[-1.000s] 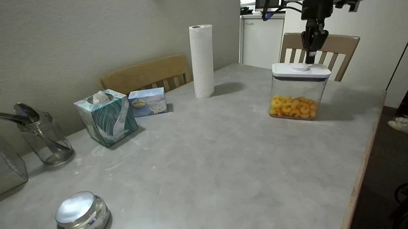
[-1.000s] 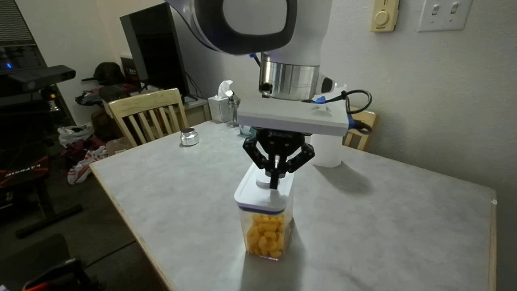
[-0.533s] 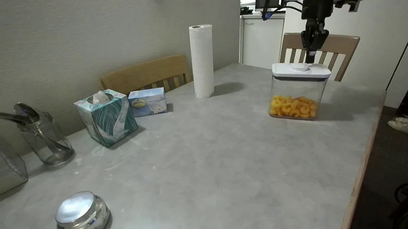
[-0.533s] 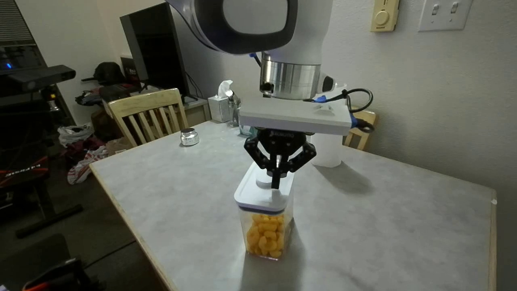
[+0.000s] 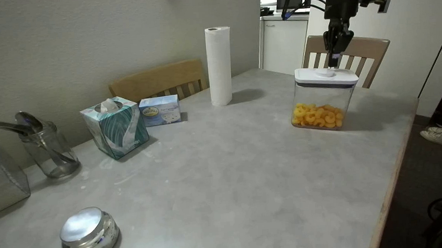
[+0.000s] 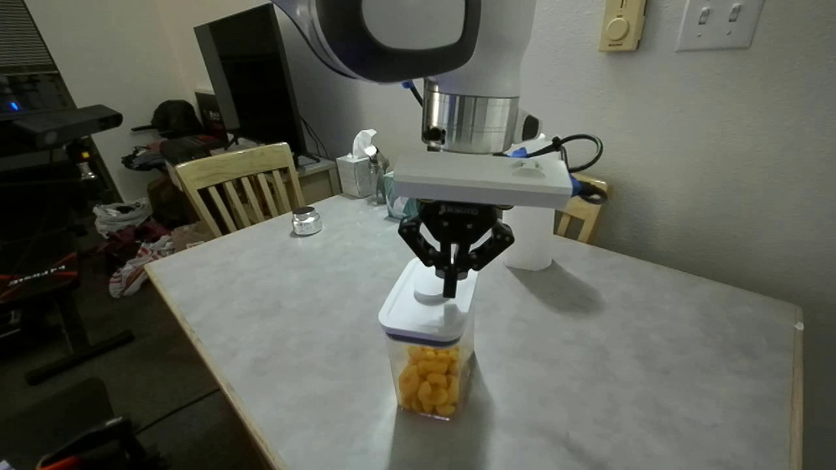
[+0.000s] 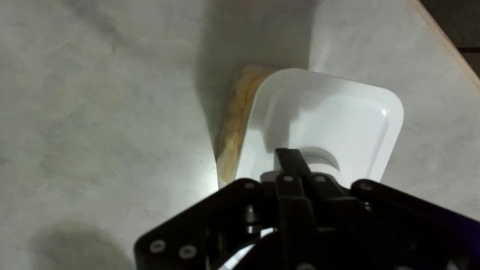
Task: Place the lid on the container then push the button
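The white lid sits level on top of the clear container, which has yellow-orange pieces in its lower part. In the middle of the lid the round white button stands slightly raised. My gripper points down over the lid, its fingers together with nothing between them. In both exterior views the fingertips are close beside the button's edge; whether they touch it I cannot tell. The wrist view shows the gripper covering part of the button, above the lid.
A paper towel roll stands behind the container. Farther along the table are a tea box, a teal tissue box, a glass jar with cutlery and a shiny metal jar. The table edge lies near the container.
The gripper has shifted slightly sideways, toward the button as seen in an exterior view. Lid and container have stayed in place; the fingers remain together.
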Tool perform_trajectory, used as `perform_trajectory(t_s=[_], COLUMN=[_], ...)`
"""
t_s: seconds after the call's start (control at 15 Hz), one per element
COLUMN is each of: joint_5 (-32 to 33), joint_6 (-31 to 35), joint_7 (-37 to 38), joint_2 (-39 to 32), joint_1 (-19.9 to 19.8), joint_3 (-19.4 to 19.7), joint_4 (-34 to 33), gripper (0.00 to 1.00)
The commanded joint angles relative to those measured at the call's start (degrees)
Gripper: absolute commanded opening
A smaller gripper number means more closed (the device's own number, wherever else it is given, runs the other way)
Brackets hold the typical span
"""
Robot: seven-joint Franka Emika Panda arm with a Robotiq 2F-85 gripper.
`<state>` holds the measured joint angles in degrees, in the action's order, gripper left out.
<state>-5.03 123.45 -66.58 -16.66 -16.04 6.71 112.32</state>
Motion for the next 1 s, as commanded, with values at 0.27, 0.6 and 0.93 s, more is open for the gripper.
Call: perform_trajectory(t_s=[0.27, 0.6, 0.93], joint_5=[0.32, -0.70, -0.83], joint_6=[-0.05, -0.24, -0.84], joint_7=[-2.12, -2.58, -1.95], joint_2=[-0.74, -2.23, -3.43], joint_1=[0.42, 0.55, 0.75], joint_3=[-0.90, -1.53, -2.45], joint_4=[-2.10, -3.53, -4.70], gripper=[0.00, 0.00, 0.00])
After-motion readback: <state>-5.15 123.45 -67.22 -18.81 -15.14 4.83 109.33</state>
